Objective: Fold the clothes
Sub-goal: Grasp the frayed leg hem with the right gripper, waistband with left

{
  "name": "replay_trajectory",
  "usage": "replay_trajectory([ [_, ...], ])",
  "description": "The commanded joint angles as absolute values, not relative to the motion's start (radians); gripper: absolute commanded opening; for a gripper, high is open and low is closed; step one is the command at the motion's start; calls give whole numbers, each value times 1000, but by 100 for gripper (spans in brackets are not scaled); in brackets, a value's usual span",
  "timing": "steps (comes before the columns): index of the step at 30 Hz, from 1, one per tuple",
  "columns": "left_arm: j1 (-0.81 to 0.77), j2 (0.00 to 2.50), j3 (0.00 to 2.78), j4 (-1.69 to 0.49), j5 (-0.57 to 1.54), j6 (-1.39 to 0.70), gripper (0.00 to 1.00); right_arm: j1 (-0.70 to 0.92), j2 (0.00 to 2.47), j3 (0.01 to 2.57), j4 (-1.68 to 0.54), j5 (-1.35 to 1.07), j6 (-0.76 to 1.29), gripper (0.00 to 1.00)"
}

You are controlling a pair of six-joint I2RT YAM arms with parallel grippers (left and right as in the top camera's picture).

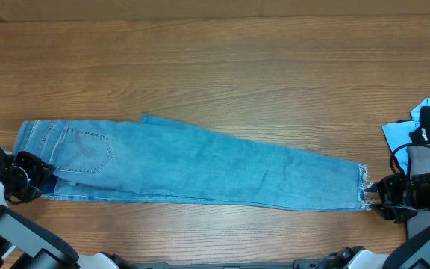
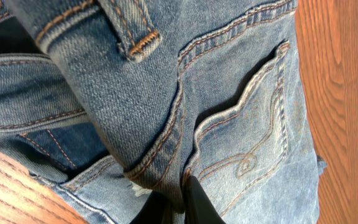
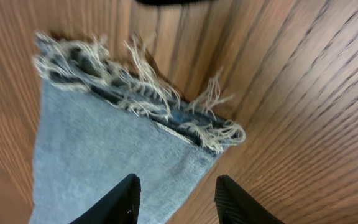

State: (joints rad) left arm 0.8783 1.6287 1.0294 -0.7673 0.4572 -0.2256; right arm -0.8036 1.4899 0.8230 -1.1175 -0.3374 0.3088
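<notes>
Left tool (image 1: 28, 175), pressed together, pinches the waistband end of the light-blue denim jeans (image 1: 215, 168), near the stitched back pocket (image 2: 247, 118); we read this grip as an anchor for lifting the waist. Right tool (image 3: 179, 202), its fingers (image 3: 126, 199) spread, is poised over the leg's edge just short of the frayed leg hem (image 3: 142, 93), closed on nothing and placed, we judge, to take the opposite end. We see the jeans lying flat and lengthwise across the near half of the brown wooden surface (image 1: 215, 60), one leg over the other, waist left, hems right, which suits an end-to-end fold. A pale-blue and black garment pile (image 1: 424, 123) sits at the right edge, clear of the hems.
</notes>
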Motion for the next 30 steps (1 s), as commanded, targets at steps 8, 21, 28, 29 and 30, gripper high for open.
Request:
replay_trajectory([
  [8, 876, 1606, 1049, -784, 488, -217, 5, -795, 1488, 795, -1099, -442, 236, 46],
  [21, 876, 1606, 1049, -789, 488, -240, 7, -773, 1489, 607, -863, -512, 289, 49],
  [28, 876, 1606, 1049, -789, 491, -240, 8, -773, 1489, 591, -853, -534, 305, 41],
  [29, 876, 1606, 1049, -790, 491, -240, 9, -773, 1489, 595, -855, -549, 283, 42],
  [30, 876, 1606, 1049, -790, 491, -240, 9, -773, 1489, 601, -863, -558, 266, 44],
])
